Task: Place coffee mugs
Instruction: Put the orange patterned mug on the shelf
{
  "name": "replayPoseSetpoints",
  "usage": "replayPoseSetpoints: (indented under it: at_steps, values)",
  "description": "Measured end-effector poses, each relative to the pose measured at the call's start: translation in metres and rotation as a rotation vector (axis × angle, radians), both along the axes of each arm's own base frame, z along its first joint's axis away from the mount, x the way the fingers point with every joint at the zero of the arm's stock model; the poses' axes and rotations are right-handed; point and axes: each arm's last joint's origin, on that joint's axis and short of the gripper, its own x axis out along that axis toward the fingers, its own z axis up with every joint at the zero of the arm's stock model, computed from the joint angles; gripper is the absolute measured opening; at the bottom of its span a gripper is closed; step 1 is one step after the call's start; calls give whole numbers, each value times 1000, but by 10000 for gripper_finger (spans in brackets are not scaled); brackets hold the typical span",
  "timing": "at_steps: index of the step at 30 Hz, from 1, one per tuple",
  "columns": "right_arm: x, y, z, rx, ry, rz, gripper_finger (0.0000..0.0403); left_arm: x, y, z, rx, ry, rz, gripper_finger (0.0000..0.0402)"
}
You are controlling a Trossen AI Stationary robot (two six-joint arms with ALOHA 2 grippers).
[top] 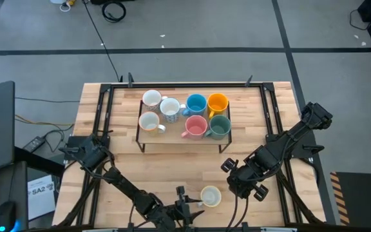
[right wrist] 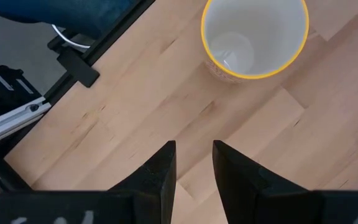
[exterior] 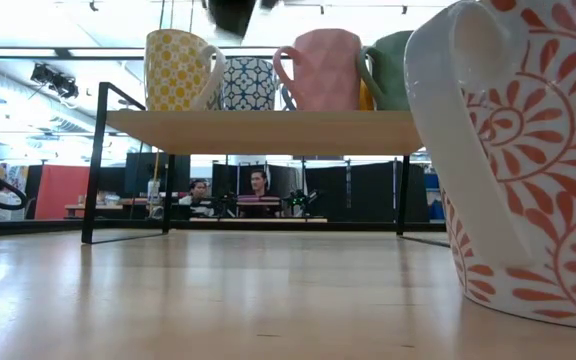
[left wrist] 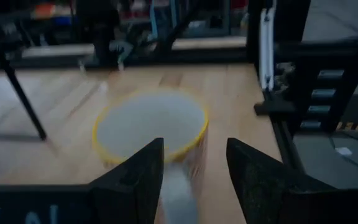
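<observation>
One white mug with an orange leaf pattern and a yellow rim [top: 210,196] [exterior: 528,160] stands upright on the table near its near edge. Seven more mugs stand on a low rack [top: 176,140]: white [top: 151,98], patterned [top: 170,108], blue [top: 196,104], orange-yellow [top: 218,103], cream [top: 149,122], pink [top: 195,126] and dark green [top: 219,126]. My left gripper [top: 187,202] [left wrist: 194,146] is open, level with the table and just left of the lone mug [left wrist: 151,121], one finger on each side of its handle [left wrist: 179,190]. My right gripper [top: 237,183] [right wrist: 194,146] hovers to the mug's right, pointing down, fingers slightly apart, holding nothing. My left gripper comes level from the table's left, with its fingers [left wrist: 145,168] on either side of the mug's handle [left wrist: 180,199]. Whether they touch it I cannot tell. The mug stands with its base on the table.
The rack's wooden shelf [exterior: 268,132] rests on thin black legs [exterior: 93,170] at the table's middle, with bare wood [top: 172,167] between it and the lone mug. Black frame rails [top: 102,109] run along both table sides. People sit far behind the table [exterior: 228,195].
</observation>
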Motion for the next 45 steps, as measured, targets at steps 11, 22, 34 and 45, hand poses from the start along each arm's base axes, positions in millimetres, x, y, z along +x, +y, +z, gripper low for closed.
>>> replayPoseSetpoints:
  at_steps: [11,22,34,45]
  values:
    - [0,0,0,1,1,-1,110,40,18,40,215,-87,-236,181]
    - [-1,1,0,13,26,-68,110,61,36,97,221,396,-386,181]
    - [-8,10,0,14,24,-33,110,52,34,78,195,501,-423,181]
    - [-8,11,0,25,36,-80,110,57,46,68,174,539,-437,181]
